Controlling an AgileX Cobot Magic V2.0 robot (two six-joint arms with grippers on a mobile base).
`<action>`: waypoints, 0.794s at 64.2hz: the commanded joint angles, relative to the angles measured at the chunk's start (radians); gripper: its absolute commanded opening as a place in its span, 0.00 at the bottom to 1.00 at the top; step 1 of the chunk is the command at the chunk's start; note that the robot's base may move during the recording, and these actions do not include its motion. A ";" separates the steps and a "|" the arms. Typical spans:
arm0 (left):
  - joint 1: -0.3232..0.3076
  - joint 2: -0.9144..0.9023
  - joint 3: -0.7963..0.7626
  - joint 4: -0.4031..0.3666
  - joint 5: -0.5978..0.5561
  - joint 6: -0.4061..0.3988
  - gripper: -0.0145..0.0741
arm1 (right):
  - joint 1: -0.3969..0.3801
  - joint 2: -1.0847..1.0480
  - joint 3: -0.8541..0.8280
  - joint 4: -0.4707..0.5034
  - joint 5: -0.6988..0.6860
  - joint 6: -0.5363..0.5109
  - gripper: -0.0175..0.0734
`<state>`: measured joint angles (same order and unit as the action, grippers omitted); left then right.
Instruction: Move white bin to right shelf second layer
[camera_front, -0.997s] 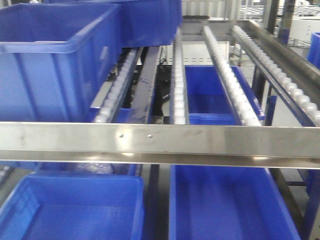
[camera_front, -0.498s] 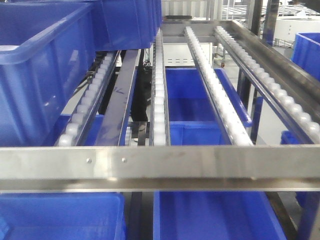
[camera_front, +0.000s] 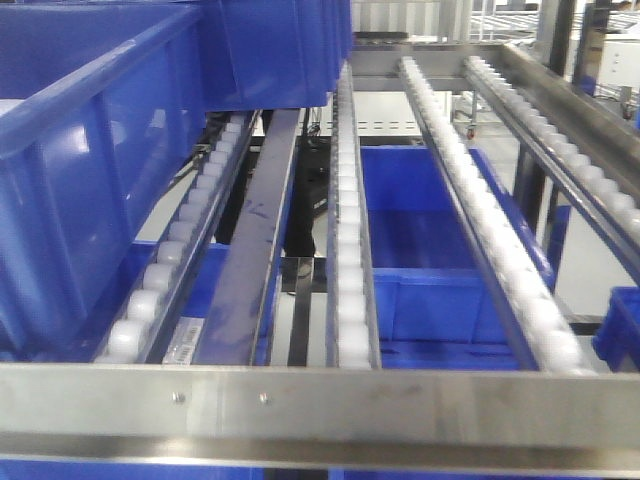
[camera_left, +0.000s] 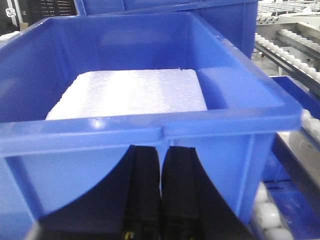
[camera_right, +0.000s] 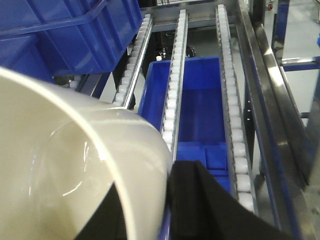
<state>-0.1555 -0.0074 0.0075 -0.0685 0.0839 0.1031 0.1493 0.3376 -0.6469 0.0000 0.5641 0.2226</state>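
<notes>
The right gripper (camera_right: 170, 200) grips the rim of the white bin (camera_right: 75, 180), which hangs at its left, with the roller rails of the right shelf second layer (camera_right: 175, 100) running lengthwise directly ahead and below.

Glossy white bin (camera_right: 75, 170) tilted above roller shelf (camera_right: 172, 95)

The white bin (camera_right: 75, 170) is seen close to the lens at lower left, its glossy rounded rim gripped by the right gripper (camera_right: 172, 200), of which one dark finger is visible outside the wall. Beyond, the sloping roller rails of the right shelf second layer (camera_right: 172, 100) are shown, with a blue crate (camera_right: 65, 35) resting on them at upper left and a lower blue crate (camera_right: 200, 100) visible between the rails.
</notes>
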 joint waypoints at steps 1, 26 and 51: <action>-0.004 -0.014 0.037 -0.005 -0.084 -0.004 0.26 | -0.004 0.011 -0.031 -0.010 -0.106 -0.002 0.26; -0.004 -0.014 0.037 -0.005 -0.084 -0.004 0.26 | -0.004 0.011 -0.031 -0.010 -0.106 -0.002 0.26; -0.004 -0.014 0.037 -0.005 -0.084 -0.004 0.26 | -0.004 0.011 -0.031 -0.010 -0.106 -0.002 0.26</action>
<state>-0.1555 -0.0074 0.0075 -0.0685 0.0839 0.1031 0.1493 0.3376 -0.6469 0.0000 0.5641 0.2226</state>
